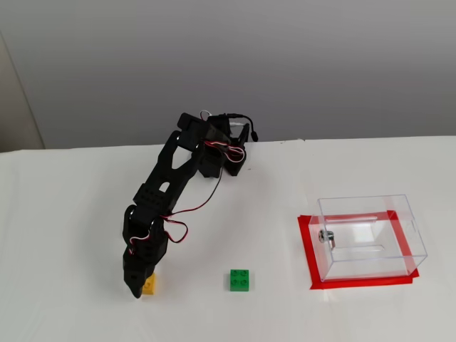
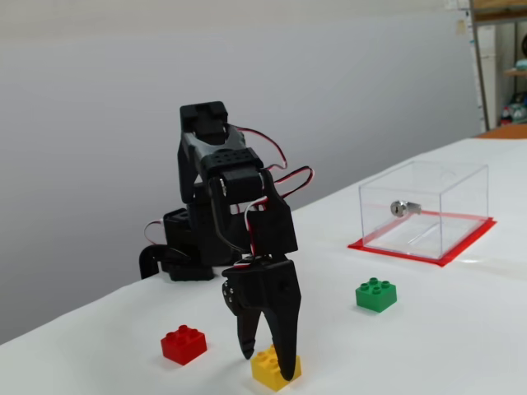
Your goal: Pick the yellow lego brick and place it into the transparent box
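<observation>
The yellow lego brick [image 1: 150, 285] [image 2: 265, 372] lies on the white table at the front left. My gripper [image 1: 139, 286] [image 2: 265, 364] points straight down over it, open, with one finger behind the brick and one in front, tips close to the table. I cannot tell whether the fingers touch the brick's sides. The transparent box [image 1: 367, 235] [image 2: 424, 206] stands apart at the right on a red taped patch, with a small metal fitting on one wall and nothing inside.
A green brick [image 1: 239, 280] [image 2: 376, 295] sits between the yellow brick and the box. A red brick [image 2: 184, 344] lies just left of my gripper in one fixed view. The arm's base [image 1: 221, 160] stands at the table's back edge.
</observation>
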Controlling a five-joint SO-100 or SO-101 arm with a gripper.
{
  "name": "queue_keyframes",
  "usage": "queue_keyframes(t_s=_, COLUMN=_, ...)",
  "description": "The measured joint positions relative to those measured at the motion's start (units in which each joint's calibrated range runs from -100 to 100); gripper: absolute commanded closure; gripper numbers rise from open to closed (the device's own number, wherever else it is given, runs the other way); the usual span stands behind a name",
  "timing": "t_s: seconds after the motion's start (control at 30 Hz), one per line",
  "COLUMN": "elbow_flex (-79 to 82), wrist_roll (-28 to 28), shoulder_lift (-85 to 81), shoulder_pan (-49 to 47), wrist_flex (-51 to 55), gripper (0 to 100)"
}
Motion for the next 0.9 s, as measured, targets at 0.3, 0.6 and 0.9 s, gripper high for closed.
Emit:
queue_keyframes(t_s=0.3, elbow_flex=-3.35, wrist_roll=0.0, shoulder_lift=2.03, shoulder_pan=0.11, wrist_flex=0.0, gripper=63)
queue_keyframes(t_s=0.6, elbow_flex=-3.44, wrist_roll=0.29, shoulder_lift=2.03, shoulder_pan=0.11, wrist_flex=0.0, gripper=63)
queue_keyframes(t_s=0.9, elbow_flex=-3.44, wrist_roll=0.34, shoulder_lift=2.03, shoulder_pan=0.11, wrist_flex=0.0, gripper=63)
